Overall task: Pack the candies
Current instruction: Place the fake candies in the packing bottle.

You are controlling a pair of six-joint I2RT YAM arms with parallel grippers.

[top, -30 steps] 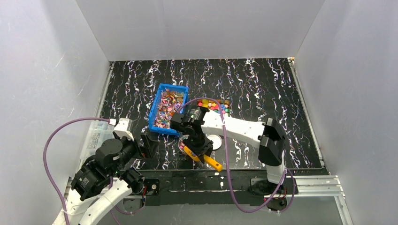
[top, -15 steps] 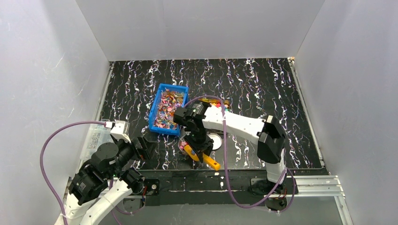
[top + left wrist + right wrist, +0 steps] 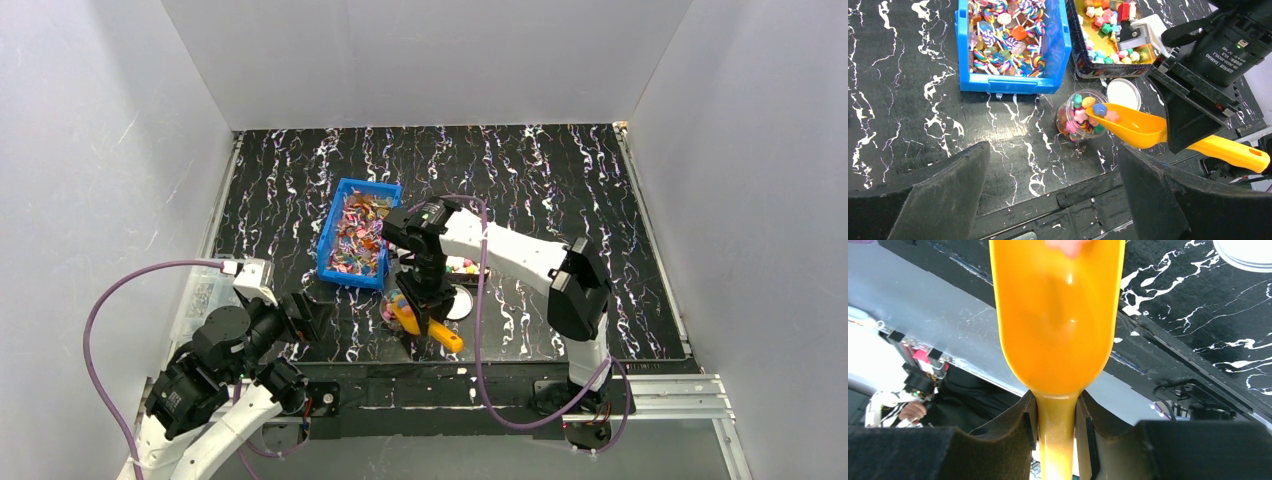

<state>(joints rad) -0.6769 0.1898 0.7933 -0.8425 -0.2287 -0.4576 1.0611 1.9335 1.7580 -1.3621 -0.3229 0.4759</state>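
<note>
My right gripper (image 3: 424, 308) is shut on the handle of a yellow scoop (image 3: 1140, 131), also seen in the right wrist view (image 3: 1058, 315). The scoop's tip rests on the rim of a small clear jar (image 3: 1081, 116) partly filled with chunky candies (image 3: 1099, 109); a few lie at the scoop's tip. A blue bin (image 3: 1060, 47) holds shiny-wrapped candies (image 3: 1000, 35). A dark tin (image 3: 1083, 62) holds more chunky candies (image 3: 1108, 30). My left gripper (image 3: 1048, 200) is open and empty, near the front edge, left of the jar (image 3: 394, 305).
The jar's white lid (image 3: 1123, 93) lies flat just right of the jar, in front of the tin. The blue bin (image 3: 335, 262) and the tin stand side by side behind the jar. The table's front rail (image 3: 1108, 185) runs close below the left gripper.
My right arm has swung the scoop so that its tip now sits at the jar's mouth. My left arm has stayed about where it was.
</note>
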